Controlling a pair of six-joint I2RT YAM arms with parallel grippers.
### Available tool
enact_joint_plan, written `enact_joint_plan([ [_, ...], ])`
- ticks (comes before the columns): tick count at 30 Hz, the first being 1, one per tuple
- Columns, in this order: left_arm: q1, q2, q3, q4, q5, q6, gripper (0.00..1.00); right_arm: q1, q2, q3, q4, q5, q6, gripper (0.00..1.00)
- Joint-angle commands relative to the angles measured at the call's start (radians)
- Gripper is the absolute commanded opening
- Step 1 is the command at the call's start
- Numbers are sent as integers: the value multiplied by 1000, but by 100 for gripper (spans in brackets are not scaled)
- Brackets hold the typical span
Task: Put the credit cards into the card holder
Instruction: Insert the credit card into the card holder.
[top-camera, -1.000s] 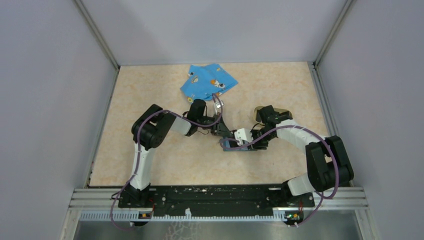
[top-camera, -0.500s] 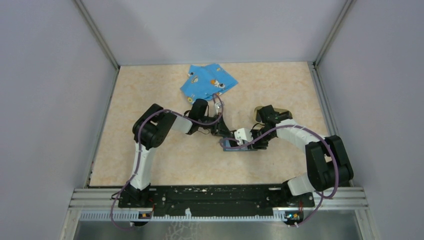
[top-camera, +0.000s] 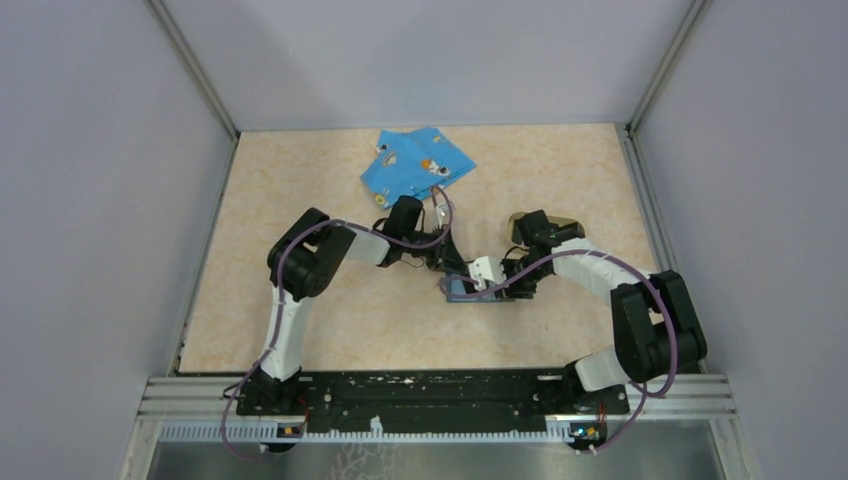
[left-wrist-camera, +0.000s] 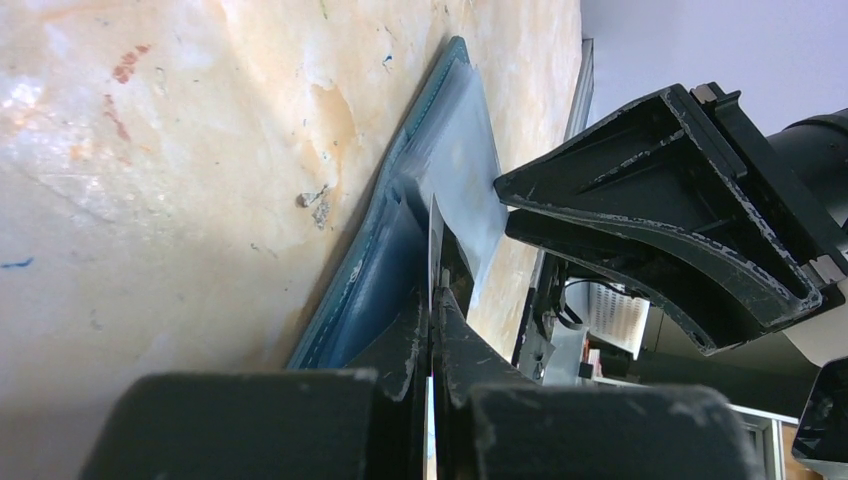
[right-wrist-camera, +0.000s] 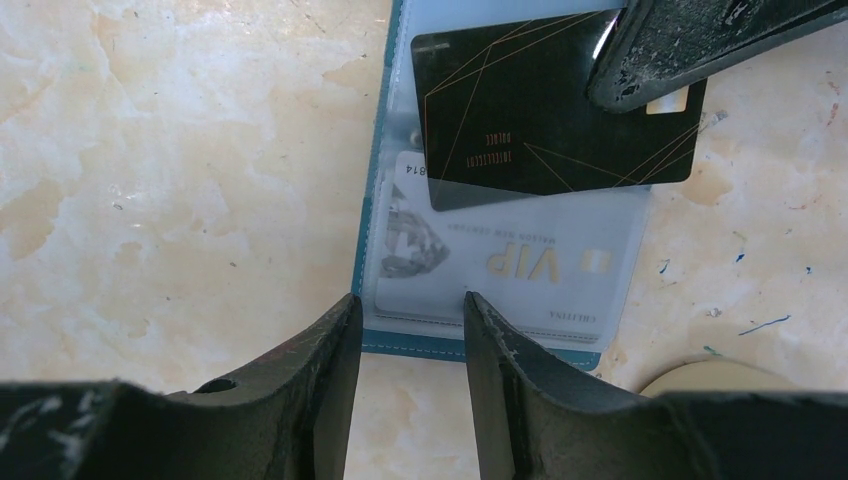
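Note:
The teal card holder (right-wrist-camera: 470, 345) lies open on the table, its clear sleeves up, with a pale VIP card (right-wrist-camera: 520, 262) inside one. A black credit card (right-wrist-camera: 530, 110) with thin gold lines has only its lower edge at a sleeve. My left gripper (left-wrist-camera: 432, 295) is shut on that card (left-wrist-camera: 431, 235), seen edge-on beside the holder (left-wrist-camera: 370, 270). My right gripper (right-wrist-camera: 408, 312) stands open at the holder's near edge, one fingertip on each side of a sleeve corner. From above, both grippers meet over the holder (top-camera: 458, 291).
A bright blue cartoon-print cloth (top-camera: 415, 165) lies at the back of the table. A tan oval tray (right-wrist-camera: 705, 375) sits just right of the holder, mostly hidden under the right arm (top-camera: 590, 265) from above. Grey walls close in three sides.
The left arm has edged slightly to the right, toward the holder, with the card in its grip. The right arm has barely moved.

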Motion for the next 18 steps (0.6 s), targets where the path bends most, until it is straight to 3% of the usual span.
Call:
enact_joint_plan([
  [1,-15,29,22,-23,-22,28,0,12,25,18,-27,19,6,41],
  [7,-19,43,33,-46,-20,24,0,14,21,15,-21,16,8,41],
  [18,-21,73,119,-253,-43,65,0,26,21,12,-12,20,14,41],
])
